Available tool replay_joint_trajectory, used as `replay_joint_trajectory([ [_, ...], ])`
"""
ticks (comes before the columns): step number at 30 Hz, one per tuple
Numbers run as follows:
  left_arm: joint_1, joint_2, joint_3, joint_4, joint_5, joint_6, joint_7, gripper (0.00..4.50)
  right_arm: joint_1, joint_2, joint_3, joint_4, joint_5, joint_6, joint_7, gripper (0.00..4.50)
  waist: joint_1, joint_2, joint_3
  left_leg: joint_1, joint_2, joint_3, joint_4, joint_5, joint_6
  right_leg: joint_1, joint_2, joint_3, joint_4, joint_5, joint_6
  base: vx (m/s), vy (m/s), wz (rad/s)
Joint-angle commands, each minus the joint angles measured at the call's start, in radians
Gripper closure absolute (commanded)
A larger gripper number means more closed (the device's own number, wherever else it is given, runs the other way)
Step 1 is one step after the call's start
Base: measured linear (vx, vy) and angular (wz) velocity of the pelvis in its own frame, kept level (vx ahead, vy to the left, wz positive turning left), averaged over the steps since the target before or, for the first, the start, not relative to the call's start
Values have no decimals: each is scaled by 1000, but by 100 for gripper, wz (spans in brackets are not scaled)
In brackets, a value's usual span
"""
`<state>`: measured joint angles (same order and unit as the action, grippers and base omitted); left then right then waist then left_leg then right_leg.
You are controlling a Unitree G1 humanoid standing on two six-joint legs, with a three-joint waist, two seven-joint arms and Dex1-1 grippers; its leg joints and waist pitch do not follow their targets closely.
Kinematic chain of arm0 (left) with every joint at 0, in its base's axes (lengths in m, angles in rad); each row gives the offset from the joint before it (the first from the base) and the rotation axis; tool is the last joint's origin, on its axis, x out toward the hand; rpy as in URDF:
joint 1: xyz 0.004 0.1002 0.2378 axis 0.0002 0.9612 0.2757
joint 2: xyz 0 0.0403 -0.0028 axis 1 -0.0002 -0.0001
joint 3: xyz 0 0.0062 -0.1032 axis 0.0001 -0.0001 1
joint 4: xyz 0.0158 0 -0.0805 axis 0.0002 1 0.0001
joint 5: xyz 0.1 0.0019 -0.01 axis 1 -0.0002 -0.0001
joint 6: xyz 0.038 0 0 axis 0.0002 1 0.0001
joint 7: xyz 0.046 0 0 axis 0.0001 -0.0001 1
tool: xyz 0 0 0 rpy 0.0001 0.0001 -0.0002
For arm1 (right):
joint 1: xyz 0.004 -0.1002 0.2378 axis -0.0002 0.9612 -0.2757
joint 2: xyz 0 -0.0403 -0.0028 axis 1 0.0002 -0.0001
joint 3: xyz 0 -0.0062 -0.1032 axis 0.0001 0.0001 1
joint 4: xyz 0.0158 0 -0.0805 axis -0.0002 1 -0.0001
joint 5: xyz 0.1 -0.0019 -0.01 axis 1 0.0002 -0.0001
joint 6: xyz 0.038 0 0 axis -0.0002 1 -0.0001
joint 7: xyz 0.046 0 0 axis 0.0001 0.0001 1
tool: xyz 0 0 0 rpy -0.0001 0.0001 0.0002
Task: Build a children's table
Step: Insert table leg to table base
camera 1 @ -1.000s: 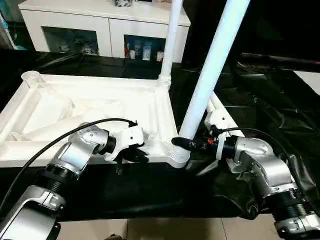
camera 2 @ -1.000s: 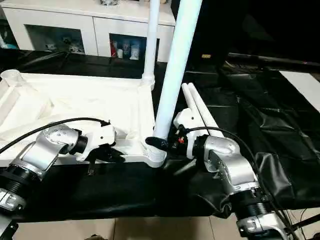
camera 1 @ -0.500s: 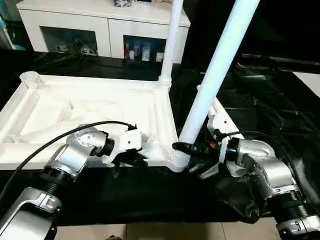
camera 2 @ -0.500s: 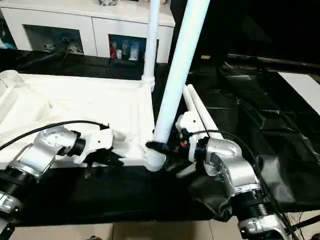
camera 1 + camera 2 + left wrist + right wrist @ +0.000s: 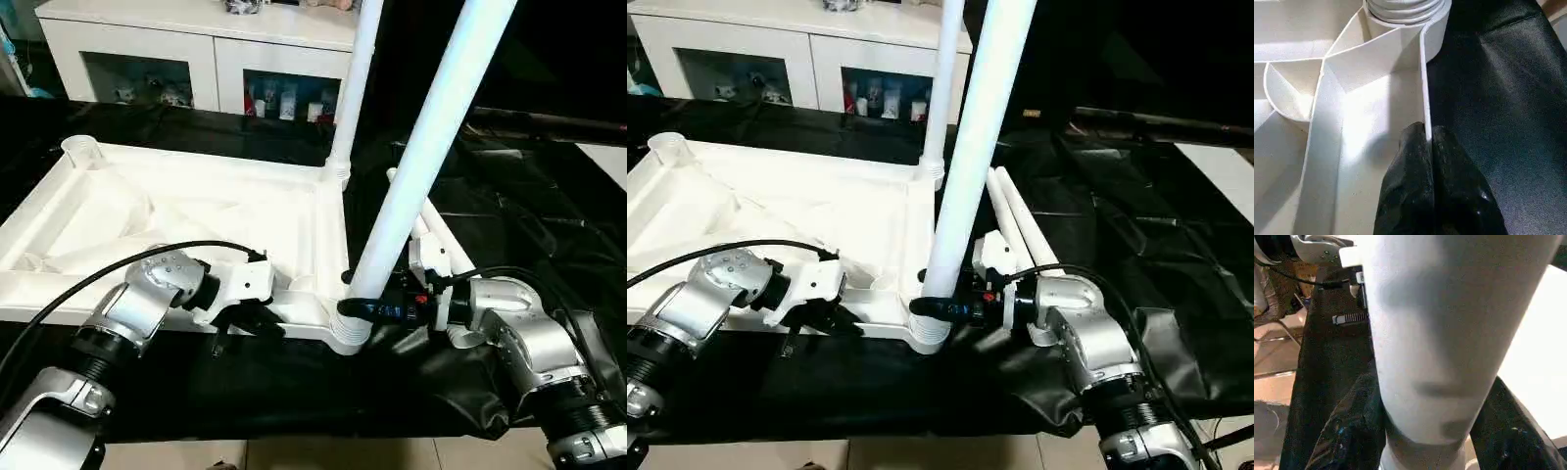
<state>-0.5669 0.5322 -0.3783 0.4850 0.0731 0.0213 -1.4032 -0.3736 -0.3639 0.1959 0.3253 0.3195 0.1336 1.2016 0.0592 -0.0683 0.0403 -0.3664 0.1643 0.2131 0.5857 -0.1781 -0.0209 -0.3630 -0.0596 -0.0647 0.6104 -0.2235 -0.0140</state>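
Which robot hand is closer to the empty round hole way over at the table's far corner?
Left. The left gripper pinches the tabletop's near rim, nearer the empty socket. The right gripper clamps the leaning leg, farther away.

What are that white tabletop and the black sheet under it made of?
The tabletop looks like moulded plastic: thin ribs, smooth, faintly glossy, uniform white. The sheet looks like thin plastic film, though coated fabric is possible: it wrinkles, folds and catches shiny highlights.
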Motion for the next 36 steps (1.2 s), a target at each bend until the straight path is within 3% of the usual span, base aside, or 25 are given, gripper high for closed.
replay_joint_trajectory([
  [1, -26, -3, -5, -9, 4, -34, 0, 450, 51, -4, 61, 160, -103, 41, -59, 267, -7, 25, -33, 34, 94, -58, -88, -402, -67, -2, -114, 68, -87, -284, -216, 0, 0, 0],
  [5, -42, -12, 14, 41, 30, 17, 83, 450, 4, 45, 21, 273, -146, 15, -233, 267, -19, 28, -24, 38, 91, -71, -90, -512, -98, -11, -117, 64, -101, -460, -181, -14, 2, -3],
  [7, -55, -29, 37, 82, 33, 82, 147, 450, -29, 75, -5, 338, -163, 10, -343, 267, -34, 28, -18, 41, 91, -87, -95, -618, -127, -17, -117, 55, -110, -586, -130, -73, 21, -17],
  [9, -67, -43, 58, 106, 47, 190, 228, 450, -79, 122, -44, 424, -163, 13, -484, 267, -54, 34, -11, 43, 86, -107, -99, -737, -149, -18, -115, 34, -122, -667, -92, -78, 34, -23],
  [11, -71, -54, 70, 108, 59, 258, 286, 450, -104, 143, -61, 465, -163, 11, -554, 267, -64, 47, -7, 41, 88, -118, -114, -818, -165, -10, -105, 15, -120, -653, -83, -84, 41, -27],
  [12, -73, -58, 75, 108, 65, 285, 308, 450, -115, 152, -68, 482, -163, 9, -581, 267, -69, 71, -6, -16, 98, -113, -200, -973, -199, 61, -57, -31, -11, -407, -110, -146, 51, -22],
  [13, -73, -59, 75, 106, 67, 292, 312, 450, -118, 154, -70, 486, -162, 8, -589, 267, -52, 75, -4, -61, 98, -88, -249, -1022, -205, 99, -32, -45, 73, -278, -111, -146, 51, -22],
  [14, -71, -71, 76, 81, 92, 382, 365, 450, -159, 184, -91, 553, -157, -5, -684, 267, -3, 70, -10, -83, 62, -11, -278, -978, -217, 99, -1, -55, 110, -170, -92, -126, 17, 0],
  [15, -66, -84, 78, 50, 105, 441, 398, 450, -195, 213, -116, 608, -138, -7, -753, 267, -12, -7, -45, 20, 49, -18, -160, -654, -212, 18, -97, 31, 22, -569, -68, 17, -90, 5],
  [16, -64, -89, 79, 41, 109, 458, 407, 450, -206, 222, -124, 625, -131, -8, -774, 267, -27, -44, -47, 102, 21, -57, 61, -364, -152, -84, -174, 54, -120, -796, -59, 17, -90, 5],
  [17, -64, -89, 79, 41, 109, 458, 407, 450, -206, 222, -124, 625, -131, -8, -774, 267, -24, -7, -33, 51, -7, -118, 97, -145, -65, -50, -216, 92, -151, -844, -79, 45, -80, -49],
  [18, -55, -101, 83, 2, 108, 504, 416, 450, -232, 247, -143, 662, -112, -5, -815, 267, -1, 45, -6, -47, 49, -151, 11, -57, -100, 48, -201, 40, -113, -647, -147, 22, 47, -53],
  [19, -52, -104, 85, -10, 110, 514, 421, 450, -241, 255, -148, 673, -107, -4, -827, 267, -13, 43, -22, -33, 60, -138, -33, -78, -112, 49, -147, 15, -90, -481, -165, 22, 47, -53],
  [20, -49, -107, 86, -21, 111, 522, 425, 450, -248, 262, -152, 682, -103, -3, -837, 267, -36, 54, -26, -6, 91, -145, -69, -226, -113, 25, -87, 5, -32, -252, -194, 0, 0, 0],
  [21, -42, -111, 85, -46, 112, 542, 425, 450, -263, 276, -155, 699, -102, -5, -855, 267, -40, 65, -25, 3, 93, -144, -81, -307, -116, 24, -86, 6, -30, -201, -211, -59, -33, 7],
  [22, -35, -118, 83, -85, 110, 587, 451, 450, -299, 306, -165, 746, -102, -17, -890, 267, -45, 68, -18, 14, 88, -131, -89, -449, -117, 18, -98, 16, -53, -220, -229, -59, -33, 7],
  [23, -35, -118, 83, -85, 110, 587, 451, 450, -299, 306, -165, 746, -102, -17, -890, 267, -47, 65, -18, 16, 85, -125, -87, -487, -120, 18, -105, 21, -58, -255, -234, 0, 0, 0],
  [24, -31, -117, 76, -110, 103, 617, 458, 450, -320, 322, -167, 771, -108, -25, -906, 267, -45, 51, -7, 15, 74, -119, -85, -549, -114, 13, -122, 23, -89, -494, -181, 0, 0, 0],
  [26, -29, -117, 77, -118, 97, 627, 466, 450, -333, 333, -166, 784, -114, -29, -908, 267, -41, 48, -5, 20, 69, -119, -83, -529, -98, 10, -135, 25, -116, -656, -121, 0, 0, 0],
  [27, -27, -115, 77, -119, 97, 629, 470, 450, -338, 337, -164, 790, -118, -33, -906, 267, -37, 49, -9, 18, 71, -119, -88, -488, -92, 17, -136, 23, -124, -662, -103, 0, 0, 0],
  [28, -26, -114, 77, -121, 99, 633, 475, 450, -344, 340, -160, 799, -121, -38, -905, 267, -36, 48, -14, 9, 76, -117, -97, -426, -86, 24, -130, 25, -117, -580, -112, 0, 0, 0],
  [29, -26, -113, 78, -116, 104, 629, 485, 450, -350, 344, -158, 807, -123, -43, -903, 267, -36, 48, -14, 9, 76, -117, -97, -426, -86, 24, -130, 25, -117, -580, -112, 0, 0, 0],
  [30, -25, -112, 79, -117, 107, 631, 493, 450, -356, 348, -156, 815, -127, -48, -899, 267, -31, 50, -17, 15, 81, -108, -103, -354, -74, 21, -121, 27, -108, -436, -148, 0, 0, 0],
  [31, -26, -111, 83, -113, 107, 627, 502, 450, -362, 351, -150, 821, -137, -55, -892, 267, -27, 51, -17, 17, 83, -102, -104, -324, -69, 21, -119, 29, -102, -369, -173, 0, 0, 0],
  [36, -25, -106, 83, -121, 103, 617, 508, 450, -370, 355, -129, 838, -157, -81, -869, 267, -28, 50, -15, 17, 83, -92, -106, -333, -68, 19, -118, 32, -101, -382, -182, 0, 0, 0],
])
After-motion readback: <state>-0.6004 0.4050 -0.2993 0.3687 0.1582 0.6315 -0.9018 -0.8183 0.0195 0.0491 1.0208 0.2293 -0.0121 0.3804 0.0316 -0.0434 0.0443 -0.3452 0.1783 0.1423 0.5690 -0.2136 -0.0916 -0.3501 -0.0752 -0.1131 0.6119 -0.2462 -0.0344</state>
